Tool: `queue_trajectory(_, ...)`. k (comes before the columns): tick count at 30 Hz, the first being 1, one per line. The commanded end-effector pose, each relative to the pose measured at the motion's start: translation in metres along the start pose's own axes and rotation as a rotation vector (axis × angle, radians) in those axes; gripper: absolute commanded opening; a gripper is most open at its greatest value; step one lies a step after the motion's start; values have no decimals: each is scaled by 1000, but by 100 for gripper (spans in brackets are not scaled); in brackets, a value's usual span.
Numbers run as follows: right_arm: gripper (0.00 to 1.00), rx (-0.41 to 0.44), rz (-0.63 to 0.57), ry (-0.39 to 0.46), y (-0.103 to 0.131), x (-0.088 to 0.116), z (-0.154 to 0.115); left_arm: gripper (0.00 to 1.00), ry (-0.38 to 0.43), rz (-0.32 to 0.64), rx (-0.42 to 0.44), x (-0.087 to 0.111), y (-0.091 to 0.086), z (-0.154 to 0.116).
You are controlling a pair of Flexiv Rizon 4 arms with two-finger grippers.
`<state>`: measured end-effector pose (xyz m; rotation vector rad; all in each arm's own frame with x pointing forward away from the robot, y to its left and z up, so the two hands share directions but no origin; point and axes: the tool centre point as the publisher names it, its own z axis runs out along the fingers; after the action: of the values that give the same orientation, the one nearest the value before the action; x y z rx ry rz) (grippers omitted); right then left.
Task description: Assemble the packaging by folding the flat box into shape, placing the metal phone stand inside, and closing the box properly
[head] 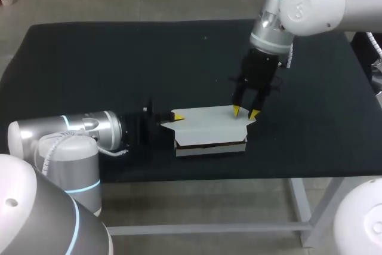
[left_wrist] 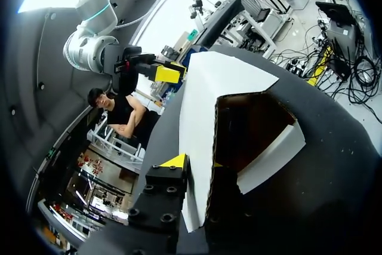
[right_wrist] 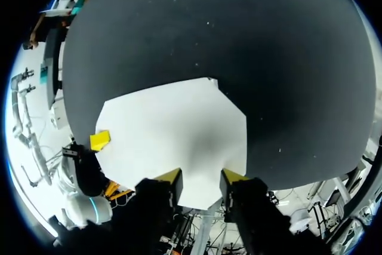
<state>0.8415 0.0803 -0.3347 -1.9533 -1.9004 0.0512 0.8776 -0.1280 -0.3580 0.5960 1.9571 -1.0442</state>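
The white box [head: 209, 126] lies near the table's front edge, its white lid [head: 206, 120] resting over the body. In the left wrist view the lid [left_wrist: 209, 88] stands ajar over the brown inside [left_wrist: 250, 126], with a white side flap [left_wrist: 271, 156] folded out. My left gripper [head: 176, 119] is at the box's left end; its fingers [left_wrist: 196, 165] pinch the lid's edge from both sides. My right gripper [head: 245, 112] points down at the lid's right end, open, its tips [right_wrist: 201, 177] at the lid [right_wrist: 173, 135]. The metal phone stand is not visible.
The black table [head: 119, 70] stretches behind and to both sides of the box. Its front edge [head: 239, 177] runs just in front of the box. My left arm [head: 65, 135] lies low along the table's front left.
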Motion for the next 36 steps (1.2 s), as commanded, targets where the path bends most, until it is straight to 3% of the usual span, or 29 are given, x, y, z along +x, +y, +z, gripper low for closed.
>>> queue_trajectory(1, 46, -20, -3, 7, -5, -3, 5, 12, -11, 0, -4, 4, -1, -1)
queue_trajectory(10, 45, -32, -1, 15, -5, -5, 8, 27, -30, 14, -5, 2, -4, -8)
queue_trajectory(20, 45, -29, 6, 20, -2, -7, 9, 29, -46, 28, -27, 3, -6, -24)
queue_trajectory(24, 45, -29, 6, 20, -2, -6, 9, 35, -21, 34, -61, 7, -6, -37)
queue_trajectory(27, 45, -30, 5, 21, -1, -6, 9, 48, -2, 31, -91, 10, -5, -51)
queue_trajectory(31, 45, -34, 5, 19, -1, -5, 9, 49, 64, 0, -114, 6, -8, -73)
queue_trajectory(32, 45, -34, 5, 19, -1, -5, 9, 53, 90, -11, -123, 3, -7, -79)
queue_trajectory(35, 45, -36, 5, 18, -2, -4, 9, 95, 170, -57, -140, -8, -6, -93)
queue_trajectory(36, 45, -36, 4, 19, -1, -3, 9, 100, 206, -71, -121, -13, -7, -98)
